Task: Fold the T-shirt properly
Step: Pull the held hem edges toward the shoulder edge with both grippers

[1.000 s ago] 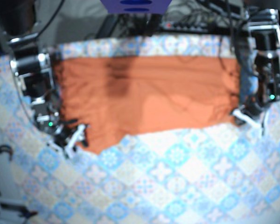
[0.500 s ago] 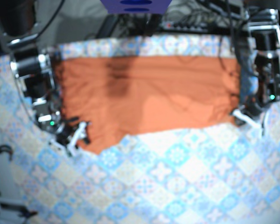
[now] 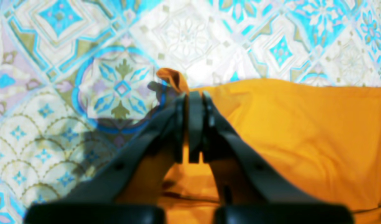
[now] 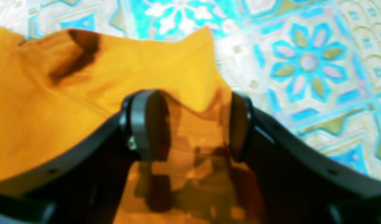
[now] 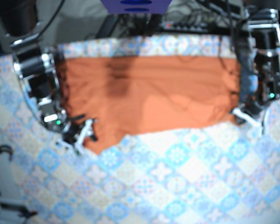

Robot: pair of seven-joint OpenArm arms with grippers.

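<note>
The bench (image 5: pixel 177 186) carries the T-shirt (image 5: pixel 149 98) across the frame's upper half. It lies as a wide flat band, long axis left to right, and I cannot tell which end is the collar. I judge the folding mostly still ahead. My left end effector (image 3: pixel 192 96) pinches its lower-right corner, while my right end effector (image 4: pixel 190 124) is spread, straddling the lower-left edge.

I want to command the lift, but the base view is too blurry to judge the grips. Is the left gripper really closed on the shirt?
Observer: Yes. The left wrist view shows the left gripper shut on the T-shirt, a bit of cloth poking out beyond the jaws.
Operator: And the right one?
Observer: The right gripper is open. Cloth lies between its pads but is not clamped.
</note>
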